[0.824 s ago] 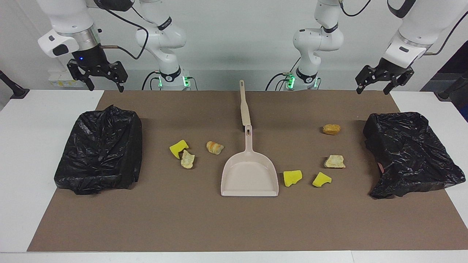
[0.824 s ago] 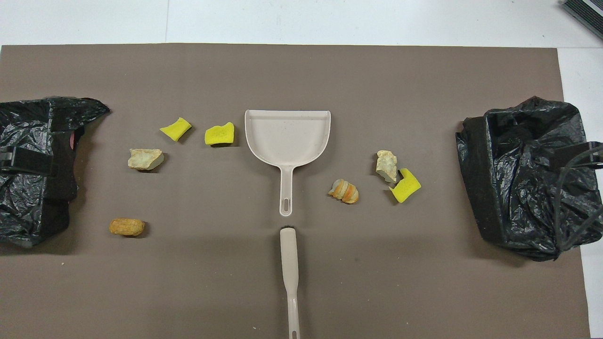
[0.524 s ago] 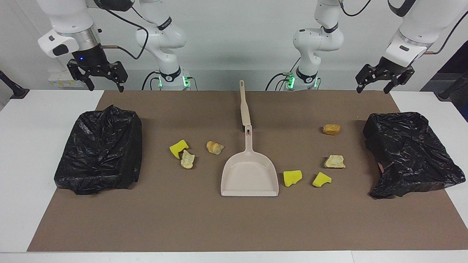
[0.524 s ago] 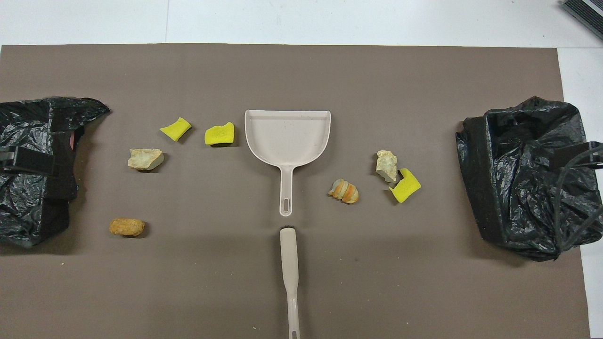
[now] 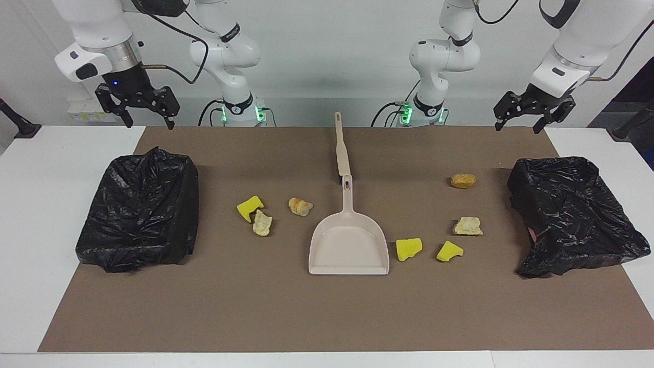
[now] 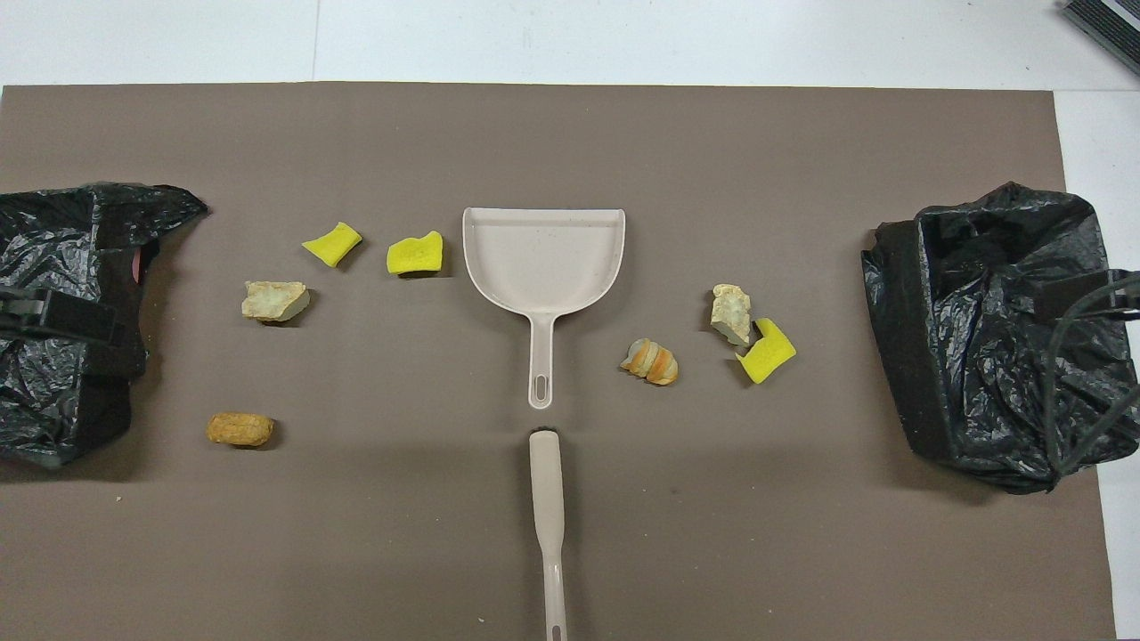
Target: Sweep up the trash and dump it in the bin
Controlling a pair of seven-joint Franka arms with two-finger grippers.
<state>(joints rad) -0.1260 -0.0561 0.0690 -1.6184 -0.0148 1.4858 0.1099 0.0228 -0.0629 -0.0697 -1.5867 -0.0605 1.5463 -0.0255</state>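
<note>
The trash is several small pieces on the brown mat [image 5: 327, 312]. Toward the right arm's end lie a yellow wedge [image 5: 250, 207] [image 6: 767, 351] and two bread lumps [image 5: 262, 223] [image 5: 300, 206]. Toward the left arm's end lie two yellow wedges [image 5: 409, 249] [image 5: 449, 251] and two lumps [image 5: 467, 226] [image 5: 463, 180]. A black-bagged bin stands at each end [image 5: 140, 209] [image 5: 572, 214]. My right gripper [image 5: 147, 122] and left gripper [image 5: 516, 128] hang high and open, each over its own end's bin, holding nothing.
A beige dustpan [image 5: 348, 245] [image 6: 543, 258] lies mid-mat with its handle toward the robots. A beige brush [image 5: 341, 148] [image 6: 548, 499] lies in line with that handle, nearer to the robots. White tabletop [image 5: 46, 168] borders the mat.
The left gripper has drifted slightly down and toward the table's middle. The right gripper has barely shifted. Nothing on the mat has moved.
</note>
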